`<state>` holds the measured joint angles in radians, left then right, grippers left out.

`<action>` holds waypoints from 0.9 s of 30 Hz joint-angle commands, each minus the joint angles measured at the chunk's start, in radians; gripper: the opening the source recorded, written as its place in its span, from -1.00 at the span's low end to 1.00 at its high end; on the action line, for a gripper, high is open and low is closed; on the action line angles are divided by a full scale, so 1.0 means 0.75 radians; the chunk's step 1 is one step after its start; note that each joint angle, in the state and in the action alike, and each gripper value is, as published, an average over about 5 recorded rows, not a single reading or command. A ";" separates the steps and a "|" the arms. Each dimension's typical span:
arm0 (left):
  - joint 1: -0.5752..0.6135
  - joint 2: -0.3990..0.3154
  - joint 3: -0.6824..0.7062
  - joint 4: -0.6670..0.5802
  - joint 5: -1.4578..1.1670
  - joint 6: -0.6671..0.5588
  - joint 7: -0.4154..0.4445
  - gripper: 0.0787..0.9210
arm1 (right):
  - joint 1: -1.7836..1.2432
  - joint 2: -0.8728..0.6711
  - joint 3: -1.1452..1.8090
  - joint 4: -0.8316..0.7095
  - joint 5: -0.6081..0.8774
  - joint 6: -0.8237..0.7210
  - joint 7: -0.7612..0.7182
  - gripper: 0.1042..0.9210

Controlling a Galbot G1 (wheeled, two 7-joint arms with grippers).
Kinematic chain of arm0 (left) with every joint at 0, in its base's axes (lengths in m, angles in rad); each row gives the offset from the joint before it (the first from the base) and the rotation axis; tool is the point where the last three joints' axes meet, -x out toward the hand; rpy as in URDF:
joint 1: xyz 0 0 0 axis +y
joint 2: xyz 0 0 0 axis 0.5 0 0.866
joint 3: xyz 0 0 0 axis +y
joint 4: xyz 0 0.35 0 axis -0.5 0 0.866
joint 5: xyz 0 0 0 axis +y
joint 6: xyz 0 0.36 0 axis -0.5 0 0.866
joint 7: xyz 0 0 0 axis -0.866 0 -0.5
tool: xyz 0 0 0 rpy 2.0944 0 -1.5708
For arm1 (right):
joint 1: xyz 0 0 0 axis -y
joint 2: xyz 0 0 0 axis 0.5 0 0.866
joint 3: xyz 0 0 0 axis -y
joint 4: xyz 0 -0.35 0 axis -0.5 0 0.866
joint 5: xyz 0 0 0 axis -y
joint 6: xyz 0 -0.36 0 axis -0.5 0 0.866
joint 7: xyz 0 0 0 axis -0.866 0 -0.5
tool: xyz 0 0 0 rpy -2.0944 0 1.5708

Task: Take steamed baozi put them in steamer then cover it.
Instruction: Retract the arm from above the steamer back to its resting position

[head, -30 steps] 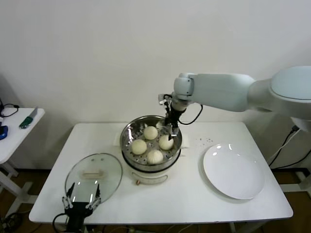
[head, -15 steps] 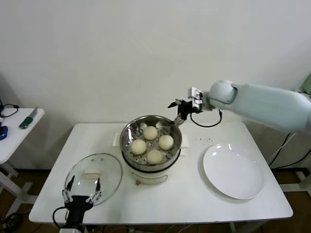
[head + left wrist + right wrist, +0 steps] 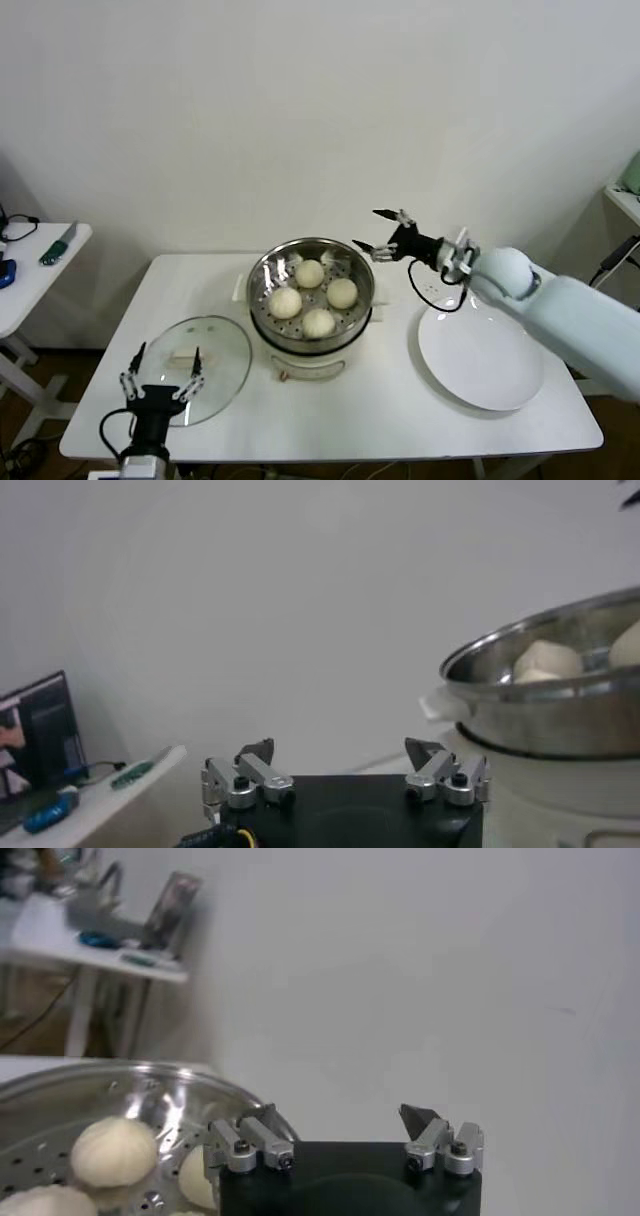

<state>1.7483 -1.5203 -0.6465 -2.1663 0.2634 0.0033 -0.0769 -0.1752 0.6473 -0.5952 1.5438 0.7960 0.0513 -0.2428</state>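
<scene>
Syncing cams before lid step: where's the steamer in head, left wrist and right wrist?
Head: steamer mid-table, four baozi inside, between lid and plate.
Left wrist: steel rim at the picture's right edge, beyond the open left gripper.
Right wrist: basket in the picture's lower left corner, behind the open right gripper.
Shared landmark: the baozi inside the basket.

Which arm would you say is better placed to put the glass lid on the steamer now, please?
Left, probably. The left gripper sits open at the near edge of the cover, while the right gripper, also open, is raised beside the steamer, far from the cover.
</scene>
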 commanded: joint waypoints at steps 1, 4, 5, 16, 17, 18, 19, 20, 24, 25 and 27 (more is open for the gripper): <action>-0.015 0.018 -0.031 -0.021 0.448 0.121 -0.016 0.77 | -1.112 0.063 1.143 0.194 -0.232 0.030 0.125 0.76; -0.004 0.064 -0.040 -0.027 0.659 0.184 -0.033 0.77 | -1.281 0.162 1.315 0.249 -0.282 -0.017 0.118 0.76; 0.000 0.082 -0.043 -0.024 0.732 0.196 -0.037 0.77 | -1.329 0.194 1.364 0.267 -0.299 -0.032 0.114 0.76; -0.017 0.230 -0.010 0.148 1.498 0.300 0.050 0.77 | -1.657 0.436 1.594 0.382 -0.412 -0.038 0.079 0.76; -0.032 0.236 -0.001 0.177 1.534 0.298 0.057 0.77 | -1.675 0.447 1.598 0.379 -0.426 -0.032 0.077 0.76; -0.050 0.241 0.010 0.210 1.557 0.298 0.063 0.77 | -1.690 0.456 1.600 0.375 -0.438 -0.027 0.075 0.76; -0.072 0.244 0.021 0.246 1.574 0.299 0.064 0.77 | -1.699 0.463 1.602 0.369 -0.449 -0.024 0.074 0.76; -0.096 0.243 0.028 0.284 1.596 0.289 0.058 0.77 | -1.707 0.470 1.604 0.364 -0.458 -0.021 0.072 0.76; -0.184 0.229 0.046 0.422 1.641 0.233 0.017 0.77 | -1.728 0.492 1.611 0.345 -0.484 -0.014 0.067 0.76; -0.203 0.228 0.049 0.445 1.645 0.215 0.010 0.77 | -1.731 0.495 1.612 0.339 -0.489 -0.013 0.065 0.76; -0.238 0.231 0.055 0.488 1.649 0.184 0.002 0.77 | -1.733 0.499 1.614 0.325 -0.500 -0.010 0.061 0.76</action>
<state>1.6894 -1.3792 -0.6319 -2.0153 1.2268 0.1783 -0.0598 -1.3151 0.9467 0.5009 1.7743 0.4941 0.0397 -0.1939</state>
